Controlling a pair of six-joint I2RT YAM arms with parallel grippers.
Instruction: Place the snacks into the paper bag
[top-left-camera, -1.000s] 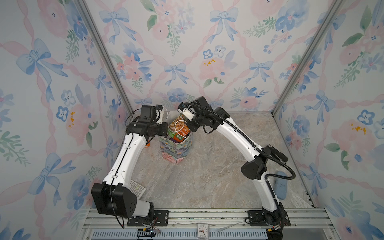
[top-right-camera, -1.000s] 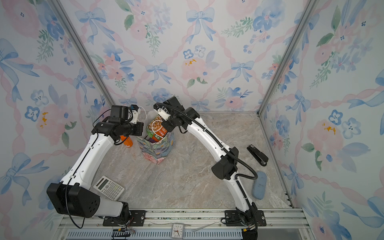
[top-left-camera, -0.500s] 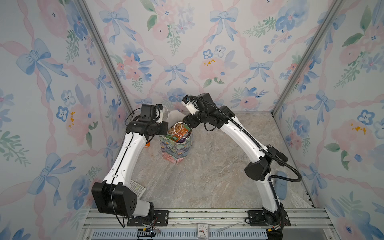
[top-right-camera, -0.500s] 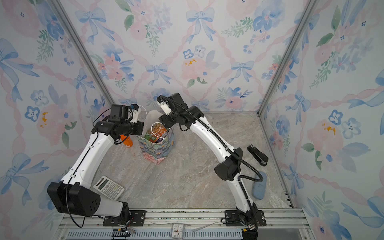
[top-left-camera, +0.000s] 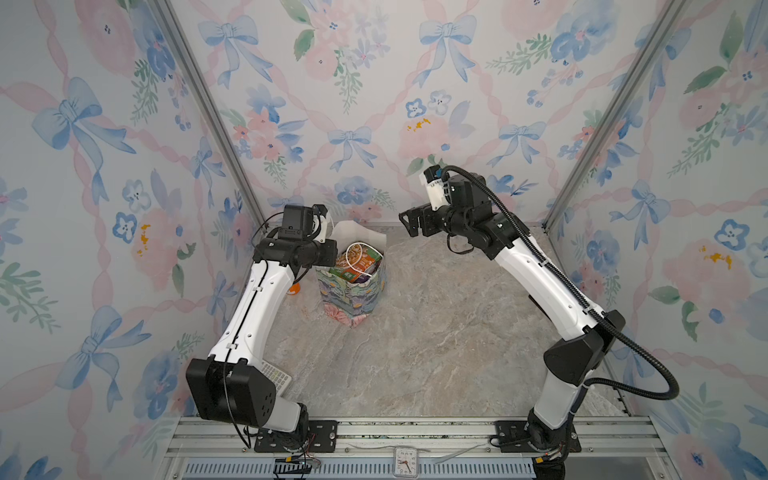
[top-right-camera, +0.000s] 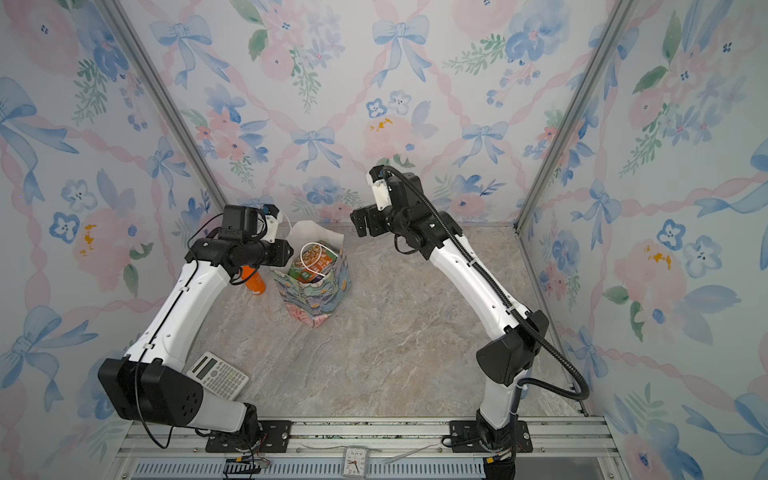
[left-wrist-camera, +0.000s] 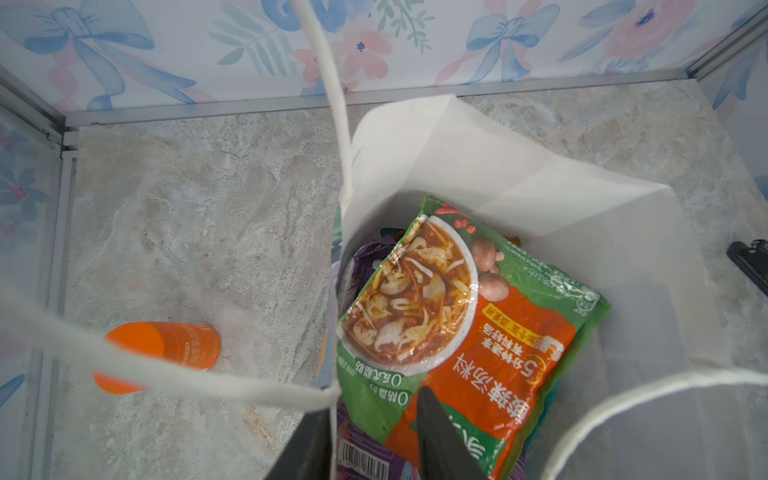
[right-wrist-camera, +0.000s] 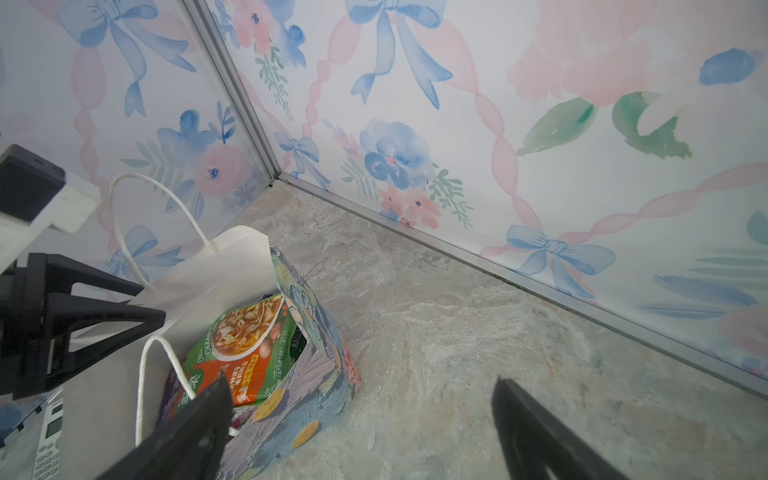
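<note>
The floral paper bag stands upright near the back left, its white inside showing. A green-orange noodle-picture snack lies on top inside it, over a purple packet. My left gripper sits at the bag's left rim, jaws parted, with the rim edge and a white cord handle between its fingers. My right gripper hangs wide open and empty, above and right of the bag.
An orange bottle stands on the floor left of the bag. A calculator lies near the left arm's base. A black object shows at one edge of the left wrist view. Walls close in on three sides.
My right gripper opened, left the noodle packet in the bag, then rose and drew back to the right. My left jaws went from shut to parted at the bag's rim.
</note>
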